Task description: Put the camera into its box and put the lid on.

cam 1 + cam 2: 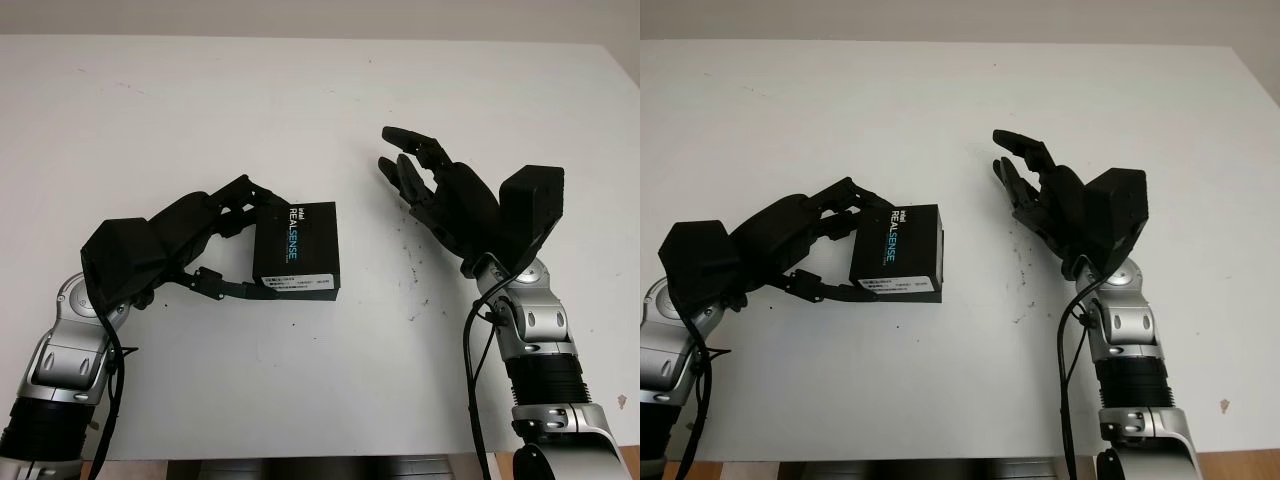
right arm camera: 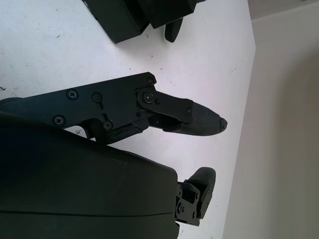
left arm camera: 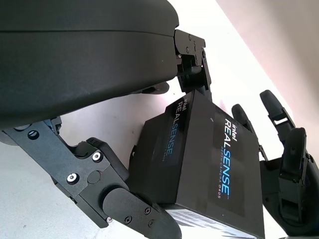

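A black box printed "Intel RealSense" is held above the white table left of the middle, with its lid on. Its inside is hidden. My left hand reaches in from the left and is shut on the box. Its upper fingers press the far left corner and the thumb lies along the near edge. My right hand hovers open to the right of the box, palm turned towards it, a hand's width away. The right wrist view catches the same box beyond that hand's fingers.
Small dark specks mark the table between the box and the right hand. The table's far edge runs along the top and the near edge lies close to my body.
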Available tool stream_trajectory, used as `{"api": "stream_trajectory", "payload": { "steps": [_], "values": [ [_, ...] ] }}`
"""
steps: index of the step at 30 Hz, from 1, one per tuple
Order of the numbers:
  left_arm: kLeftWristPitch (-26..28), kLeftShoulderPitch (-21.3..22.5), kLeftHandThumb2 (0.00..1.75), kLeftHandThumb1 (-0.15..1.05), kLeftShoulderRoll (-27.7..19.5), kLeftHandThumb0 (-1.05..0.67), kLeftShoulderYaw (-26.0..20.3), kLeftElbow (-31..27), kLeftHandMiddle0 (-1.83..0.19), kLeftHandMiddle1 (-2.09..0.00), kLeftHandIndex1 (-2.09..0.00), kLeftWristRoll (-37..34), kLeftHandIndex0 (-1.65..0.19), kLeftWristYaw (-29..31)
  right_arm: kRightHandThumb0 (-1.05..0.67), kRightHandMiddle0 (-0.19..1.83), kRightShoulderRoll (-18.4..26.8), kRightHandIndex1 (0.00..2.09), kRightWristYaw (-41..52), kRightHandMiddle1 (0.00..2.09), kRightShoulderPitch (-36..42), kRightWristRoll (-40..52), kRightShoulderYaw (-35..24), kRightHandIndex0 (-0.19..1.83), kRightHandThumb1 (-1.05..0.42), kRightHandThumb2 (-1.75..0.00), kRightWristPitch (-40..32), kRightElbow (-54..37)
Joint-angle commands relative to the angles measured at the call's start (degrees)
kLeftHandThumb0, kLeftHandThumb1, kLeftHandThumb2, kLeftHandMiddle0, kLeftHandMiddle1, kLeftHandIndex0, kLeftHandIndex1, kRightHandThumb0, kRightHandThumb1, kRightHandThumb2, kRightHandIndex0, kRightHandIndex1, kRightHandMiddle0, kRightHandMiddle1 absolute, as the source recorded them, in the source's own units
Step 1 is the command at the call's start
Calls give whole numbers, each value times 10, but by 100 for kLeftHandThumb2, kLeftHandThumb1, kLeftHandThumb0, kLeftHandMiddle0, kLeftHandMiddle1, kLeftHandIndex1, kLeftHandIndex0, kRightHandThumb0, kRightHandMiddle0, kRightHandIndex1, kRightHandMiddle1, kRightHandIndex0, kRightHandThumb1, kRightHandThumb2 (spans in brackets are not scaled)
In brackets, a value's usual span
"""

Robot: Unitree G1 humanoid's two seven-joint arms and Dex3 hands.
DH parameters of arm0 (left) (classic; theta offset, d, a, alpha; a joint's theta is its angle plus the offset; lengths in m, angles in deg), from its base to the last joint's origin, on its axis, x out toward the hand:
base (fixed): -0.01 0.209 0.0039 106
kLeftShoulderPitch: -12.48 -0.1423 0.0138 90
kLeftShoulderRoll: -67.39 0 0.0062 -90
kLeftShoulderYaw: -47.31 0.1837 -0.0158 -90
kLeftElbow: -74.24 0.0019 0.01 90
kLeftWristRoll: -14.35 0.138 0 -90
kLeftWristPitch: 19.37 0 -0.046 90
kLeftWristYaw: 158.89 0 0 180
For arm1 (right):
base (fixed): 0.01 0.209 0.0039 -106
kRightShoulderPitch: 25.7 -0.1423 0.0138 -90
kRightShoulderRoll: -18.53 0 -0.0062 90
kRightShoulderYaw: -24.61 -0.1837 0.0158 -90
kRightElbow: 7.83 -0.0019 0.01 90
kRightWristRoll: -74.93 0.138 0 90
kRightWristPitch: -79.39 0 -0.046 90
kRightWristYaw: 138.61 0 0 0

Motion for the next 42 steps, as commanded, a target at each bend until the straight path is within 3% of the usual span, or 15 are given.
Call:
{"api": "stream_trajectory", "payload": {
  "steps": [1,22,42],
  "values": [
    [0,-5,52,105,0,-43,3,-2,-26,-5,-200,2,-63,-3,-53,-19,5,5,0,78,4,3,-3,17,-105,-60,-3,-14],
    [-12,14,53,105,-9,-45,25,11,-24,-5,-196,55,-61,-8,-55,-18,6,5,0,78,7,2,-2,18,-105,-60,0,-16],
    [-12,26,50,105,4,-47,27,17,-25,-5,-194,35,-64,7,-53,-19,4,5,1,77,6,7,-3,16,-105,-61,-8,-20]
  ]
}}
